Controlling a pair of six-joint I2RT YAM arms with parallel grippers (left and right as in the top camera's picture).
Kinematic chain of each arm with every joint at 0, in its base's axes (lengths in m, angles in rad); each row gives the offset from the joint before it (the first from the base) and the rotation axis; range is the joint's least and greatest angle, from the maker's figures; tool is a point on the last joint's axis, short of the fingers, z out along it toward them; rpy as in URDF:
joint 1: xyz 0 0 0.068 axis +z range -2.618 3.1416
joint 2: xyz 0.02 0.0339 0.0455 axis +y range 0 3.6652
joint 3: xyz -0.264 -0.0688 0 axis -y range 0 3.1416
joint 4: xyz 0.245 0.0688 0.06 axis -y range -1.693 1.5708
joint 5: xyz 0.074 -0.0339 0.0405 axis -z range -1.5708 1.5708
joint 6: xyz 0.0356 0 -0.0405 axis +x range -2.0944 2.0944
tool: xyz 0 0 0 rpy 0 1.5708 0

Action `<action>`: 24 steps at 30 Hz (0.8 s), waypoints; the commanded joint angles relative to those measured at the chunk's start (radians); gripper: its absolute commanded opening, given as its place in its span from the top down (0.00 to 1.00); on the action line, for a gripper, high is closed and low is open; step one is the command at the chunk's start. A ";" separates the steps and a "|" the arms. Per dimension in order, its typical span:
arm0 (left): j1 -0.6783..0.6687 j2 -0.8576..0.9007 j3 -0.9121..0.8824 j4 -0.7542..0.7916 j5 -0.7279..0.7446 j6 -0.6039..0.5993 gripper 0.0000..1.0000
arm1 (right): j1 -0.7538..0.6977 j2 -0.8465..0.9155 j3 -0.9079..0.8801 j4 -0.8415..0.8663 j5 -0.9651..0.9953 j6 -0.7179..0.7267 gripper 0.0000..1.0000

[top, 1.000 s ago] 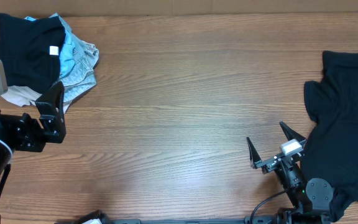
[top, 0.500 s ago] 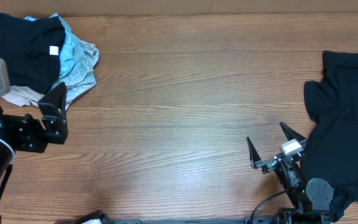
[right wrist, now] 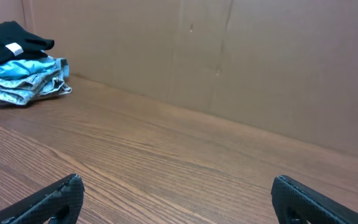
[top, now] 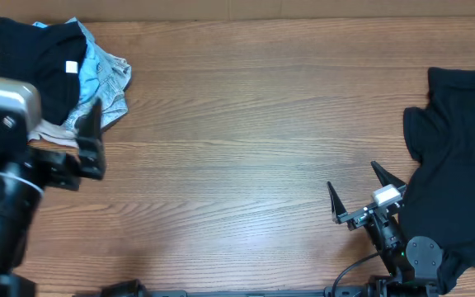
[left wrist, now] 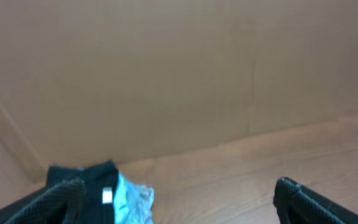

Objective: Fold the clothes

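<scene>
Shirt (top: 460,165) crumpled at far right, long axis near-to-far; both sets of jaws wide, empty.

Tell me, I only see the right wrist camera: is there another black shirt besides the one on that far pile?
Observer: Yes. A second black T-shirt lies unfolded at the right edge of the table, beside the right gripper.
Operator: Where's the other arm?
Observer: The left gripper is open, raised high above the table.
Operator: Anything hiding in that pile?
Observer: A beige cloth pokes out from under it on the near side.
</scene>
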 commanded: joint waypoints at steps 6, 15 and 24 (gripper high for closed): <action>-0.148 -0.339 -0.637 0.353 -0.113 -0.036 0.00 | -0.004 -0.012 -0.011 0.003 -0.005 0.003 0.00; -0.151 -0.764 -1.193 0.565 -0.114 -0.109 0.00 | -0.004 -0.012 -0.011 0.003 -0.005 0.003 0.00; -0.153 -0.920 -1.529 0.778 -0.115 -0.213 0.00 | -0.004 -0.012 -0.011 0.003 -0.005 0.003 0.00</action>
